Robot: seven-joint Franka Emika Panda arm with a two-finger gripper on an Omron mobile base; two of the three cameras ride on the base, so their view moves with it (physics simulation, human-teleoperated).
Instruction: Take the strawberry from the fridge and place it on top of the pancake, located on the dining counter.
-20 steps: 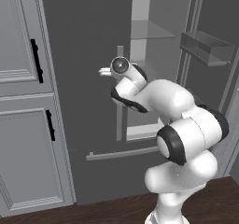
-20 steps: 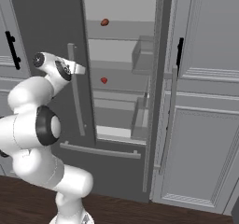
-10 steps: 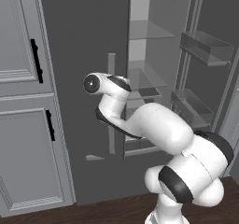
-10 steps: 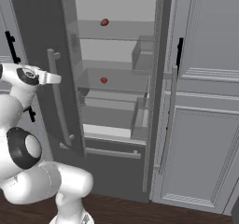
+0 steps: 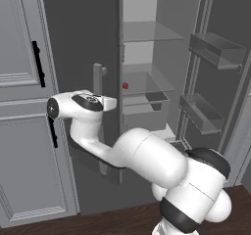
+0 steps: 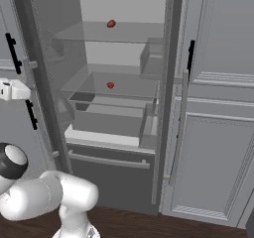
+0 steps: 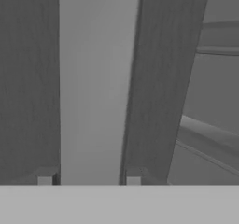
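Observation:
The fridge [image 5: 73, 43] stands with both doors swung wide, showing a pale inside and glass shelves. A tiny bright red strawberry [image 5: 125, 85] [image 6: 110, 85] rests on the middle shelf. My gripper [image 7: 88, 180] is shut on the left door's light grey bar handle [image 7: 93, 87], one fingertip pressed against each side. The white hand [image 5: 109, 103] [image 6: 20, 89] sits at that handle [image 5: 98, 75], well to the left of the berry. The pancake and the dining counter are out of view.
A darker brownish-red lump [image 6: 111, 24] lies on the upper shelf. Light grey panelled cabinets with black handles flank the fridge [image 5: 19, 106] [image 6: 218, 83]. The right door [image 5: 211, 53] carries shelf bins. A bottom drawer [image 6: 109, 175] sits under the open compartment.
The left door has swung further open with my hand on its handle. The arm has swept to the left, and more of the shelves now shows.

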